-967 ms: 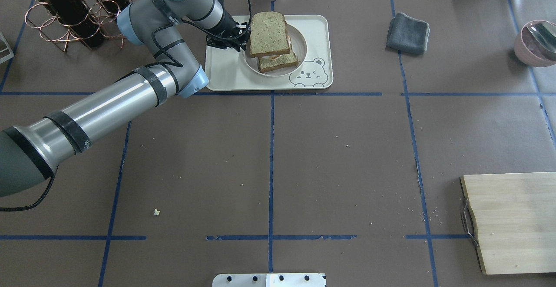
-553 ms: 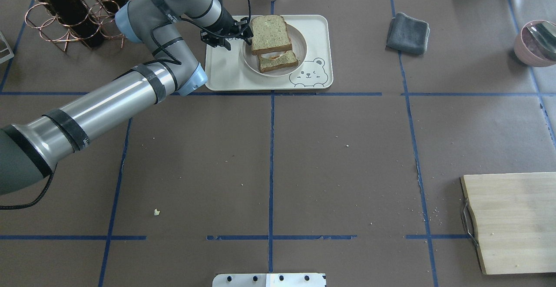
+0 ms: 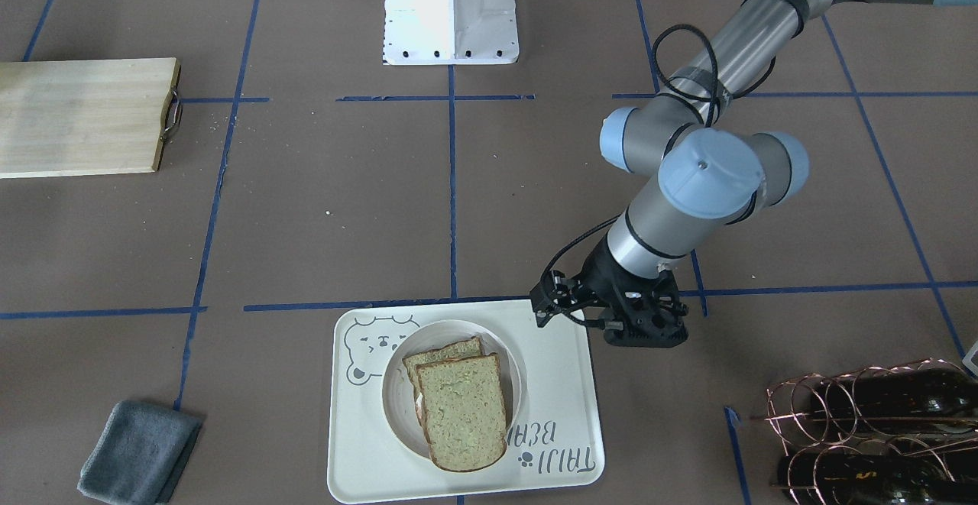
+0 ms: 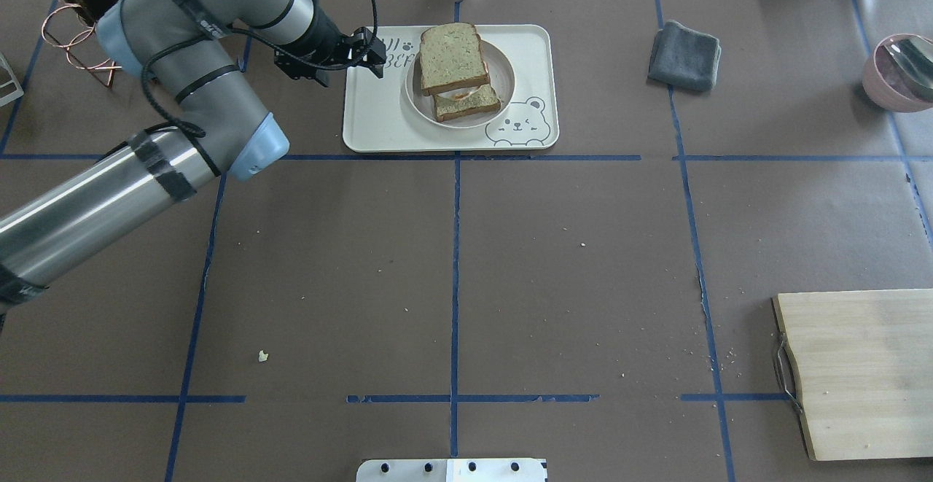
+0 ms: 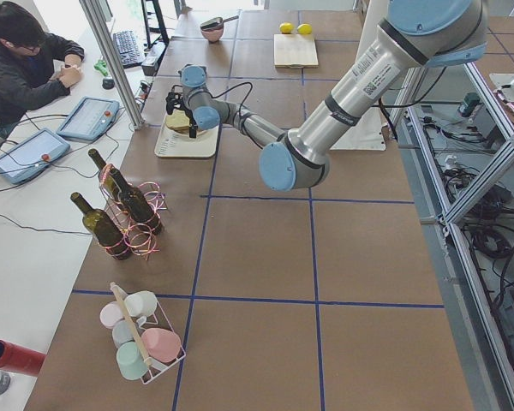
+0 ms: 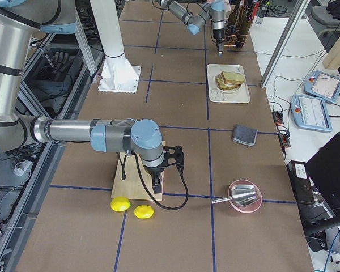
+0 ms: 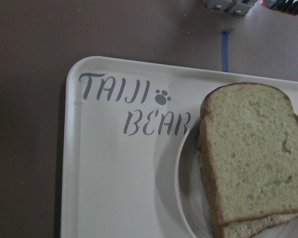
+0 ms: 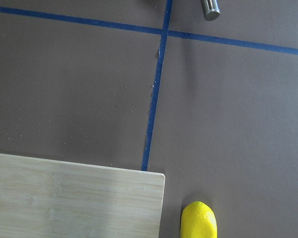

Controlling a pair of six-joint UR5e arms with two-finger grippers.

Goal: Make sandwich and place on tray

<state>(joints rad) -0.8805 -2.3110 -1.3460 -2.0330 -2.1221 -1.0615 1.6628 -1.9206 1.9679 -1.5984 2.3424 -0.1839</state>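
The sandwich (image 4: 452,59) lies on a small round white plate (image 4: 504,81) on the cream tray (image 4: 379,121) with the bear drawing. The top slice sits shifted toward the far side, so the lower slice and a bit of egg show. It also shows in the front view (image 3: 462,409) and the left wrist view (image 7: 253,153). My left gripper (image 4: 375,55) hovers open and empty at the tray's far left corner, apart from the bread; the front view shows it (image 3: 544,300) just off the tray's edge (image 3: 367,444). My right gripper (image 6: 157,184) hangs over the cutting board; it is open and empty.
A grey cloth (image 4: 685,55) lies right of the tray. Wine bottles in a copper rack (image 3: 879,428) stand behind my left arm. A pink bowl with a spoon (image 4: 900,74) is far right. The wooden cutting board (image 4: 860,372) is near right, with two lemons (image 6: 120,204) beside it.
The top slice has come down onto the egg and lower slice. My left gripper has let go of it and drawn back left, off the plate to the tray's corner.
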